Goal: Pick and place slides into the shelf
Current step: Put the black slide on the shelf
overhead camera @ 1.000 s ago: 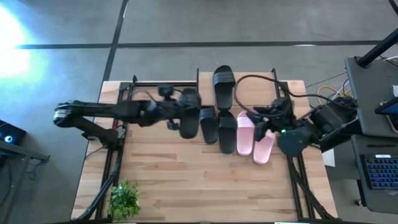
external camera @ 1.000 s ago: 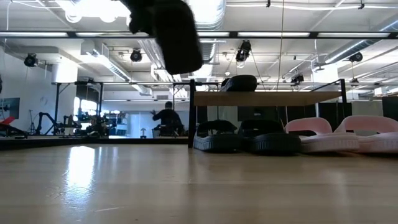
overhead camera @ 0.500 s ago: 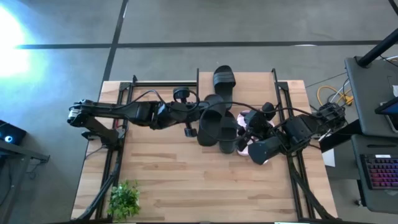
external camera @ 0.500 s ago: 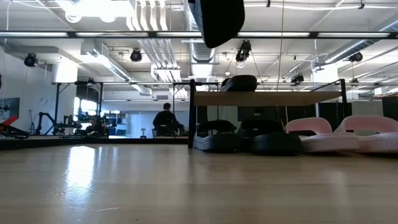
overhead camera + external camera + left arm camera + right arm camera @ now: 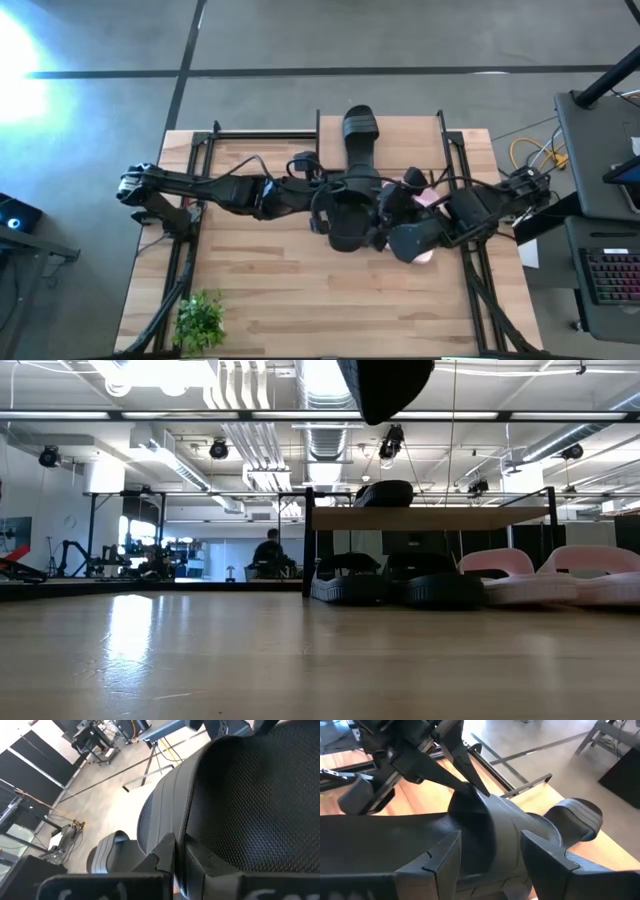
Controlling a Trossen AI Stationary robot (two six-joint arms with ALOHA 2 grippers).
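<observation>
A black slide [image 5: 345, 212] hangs high over the table's middle; in the low view only its lower end [image 5: 385, 385] shows at the top. My left gripper [image 5: 320, 203] is shut on it, reaching in from the left. My right gripper [image 5: 388, 216] is open, its fingers [image 5: 432, 865] standing on either side of the slide's strap end [image 5: 492, 832]; whether they touch cannot be told. The shelf [image 5: 430, 518] carries one black slide [image 5: 385, 493] on its plank. Two black slides [image 5: 350, 578] and two pink ones [image 5: 510, 585] rest on their soles on the table beneath and beside it. My left gripper pinches the black slide's strap edge between its two fingers, coming level from the table's left. One finger [image 5: 170, 852] lies inside the strap, the other on its outer face. The slide is lifted clear of the table.
A small green plant [image 5: 200, 318] stands near the table's near left corner. The shelf's black frame [image 5: 318, 125] rises at the far middle. Cables loop over the right arm. Open tabletop [image 5: 300, 660] lies in front of the shelf. A person sits far off in the room [image 5: 268, 552].
My left gripper has carried the black slide toward the table's right, turning it about, and it has risen in the low view. My right gripper has swung from the pink slides toward the table's left and closed in on the held slide.
</observation>
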